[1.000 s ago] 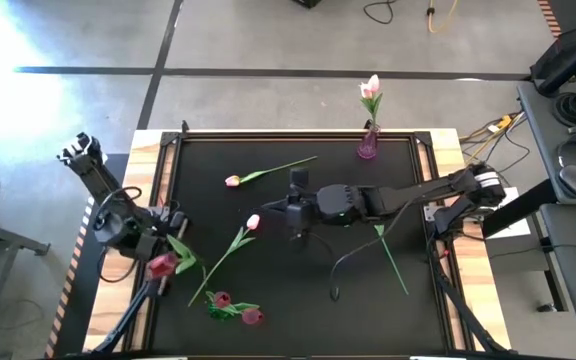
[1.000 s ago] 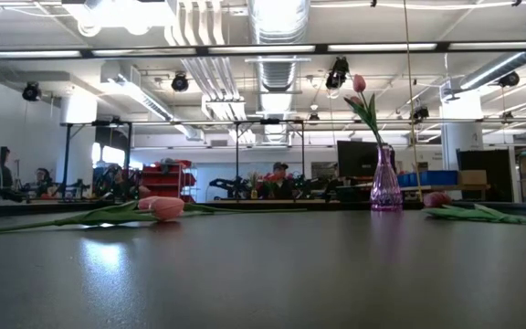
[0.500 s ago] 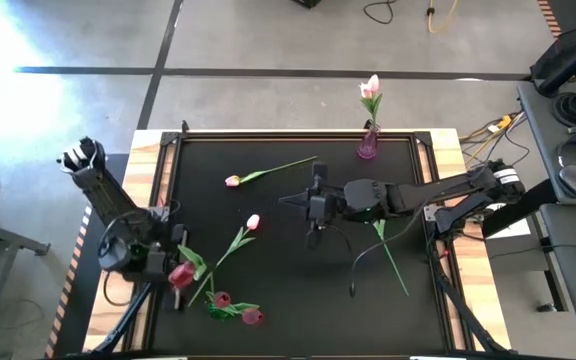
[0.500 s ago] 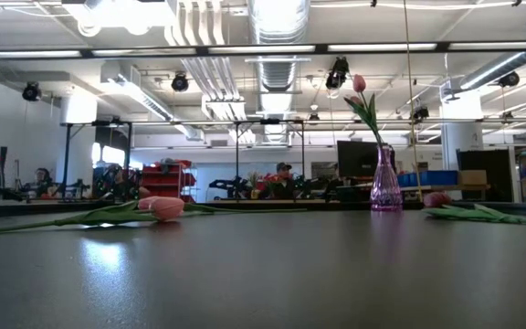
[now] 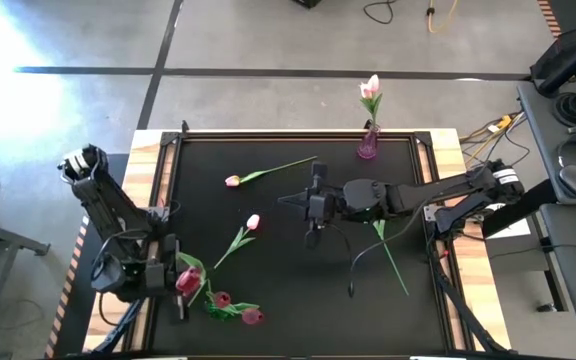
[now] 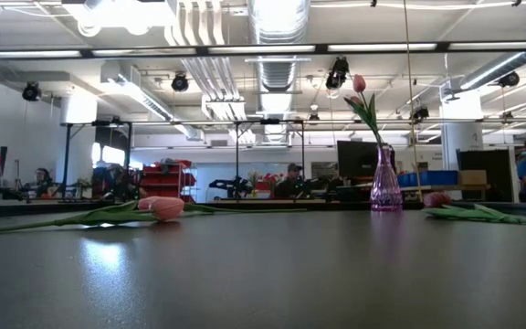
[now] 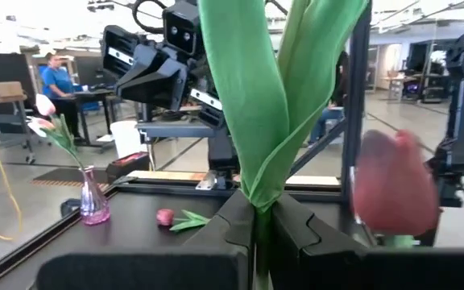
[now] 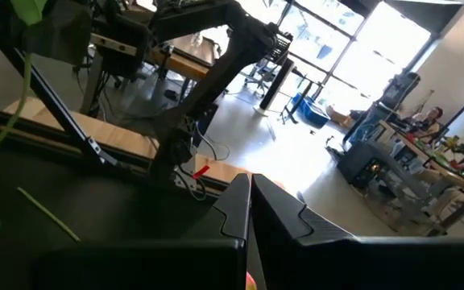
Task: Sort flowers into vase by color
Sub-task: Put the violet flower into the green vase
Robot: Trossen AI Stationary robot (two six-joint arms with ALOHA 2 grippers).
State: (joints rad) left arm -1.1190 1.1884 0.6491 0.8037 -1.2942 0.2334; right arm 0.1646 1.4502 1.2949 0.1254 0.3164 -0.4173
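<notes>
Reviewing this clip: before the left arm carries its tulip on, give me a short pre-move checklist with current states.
1. Left gripper shut on the magenta tulip stem: ok.
2. Tulip lifted clear of the table: cannot tell.
3. Purple vase upright at the far edge: ok.
4. Vase colour match: it holds a pale pink tulip, so not ok for magenta.
5. Right gripper over mid-table, between left arm and vase: not ok.

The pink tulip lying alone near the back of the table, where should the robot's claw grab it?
Grab the pink tulip on its thin green stem, about midway, coming straight down from above. It lies flat on the black table, head toward the left arm's side, with bare table around it, so the claw's fingers can straddle the stem without crushing the head.
</notes>
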